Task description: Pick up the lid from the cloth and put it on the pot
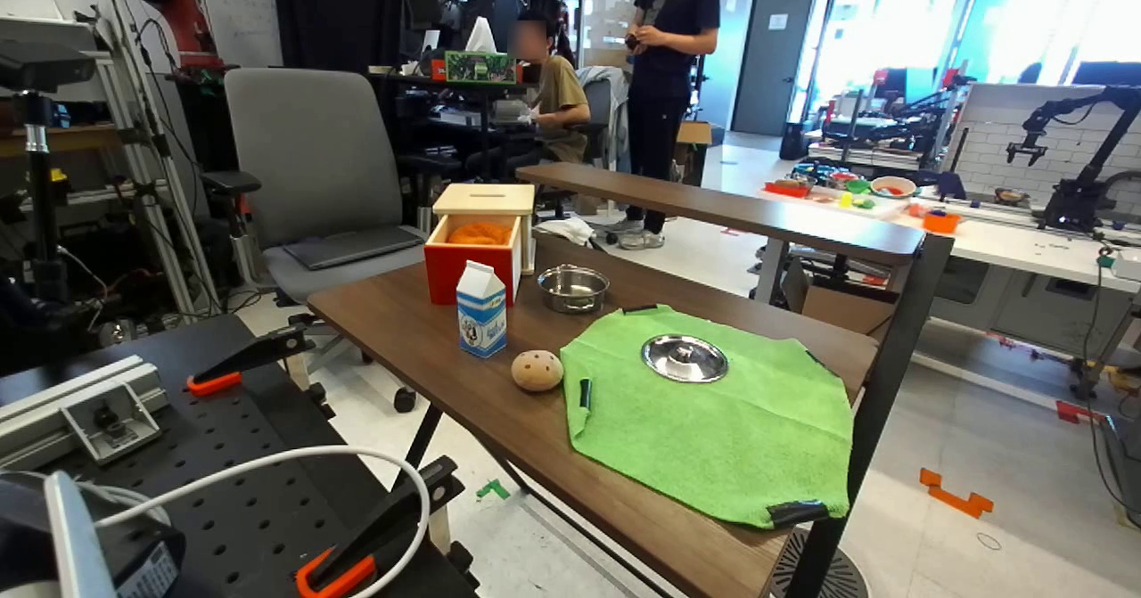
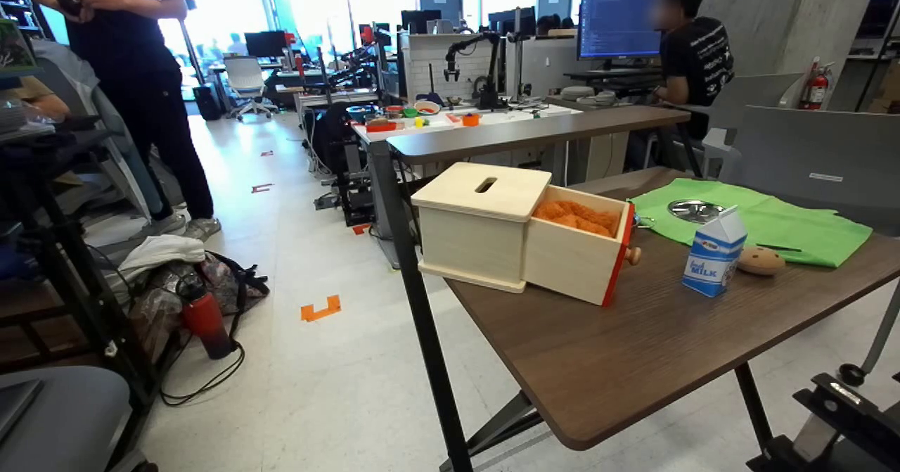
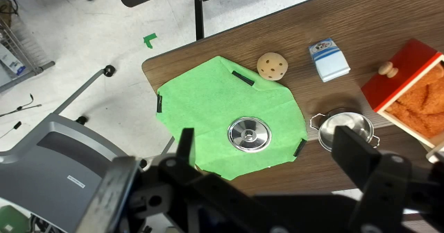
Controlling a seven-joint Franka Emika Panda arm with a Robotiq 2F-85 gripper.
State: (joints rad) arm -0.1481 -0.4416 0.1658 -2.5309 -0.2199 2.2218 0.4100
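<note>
1. Lying on the green cloth (image 3: 222,97), the lid (image 1: 685,362) looks light, stiff and slick, by my judgement
2. Best hold probably its central knob (image 3: 249,135); anywhere else risks slipping
3. Gripper (image 3: 264,134) stands spread wide, grasping nothing
4. Pot (image 1: 571,299) sits uncovered just beside the cloth; what shows inside is bare metal
5. Wooden box (image 2: 471,247) has its drawer (image 2: 566,264) pulled out, orange fabric (image 2: 576,219) inside
6. Milk carton (image 1: 481,317) closed, contents hidden

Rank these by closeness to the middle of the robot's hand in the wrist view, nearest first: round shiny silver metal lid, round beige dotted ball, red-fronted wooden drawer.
In the wrist view, from the hand:
1. Silver lid, on the lime-green fabric cloth, near centre.
2. Beige ball, higher in the picture.
3. Red-fronted drawer, towards the right edge.
</note>
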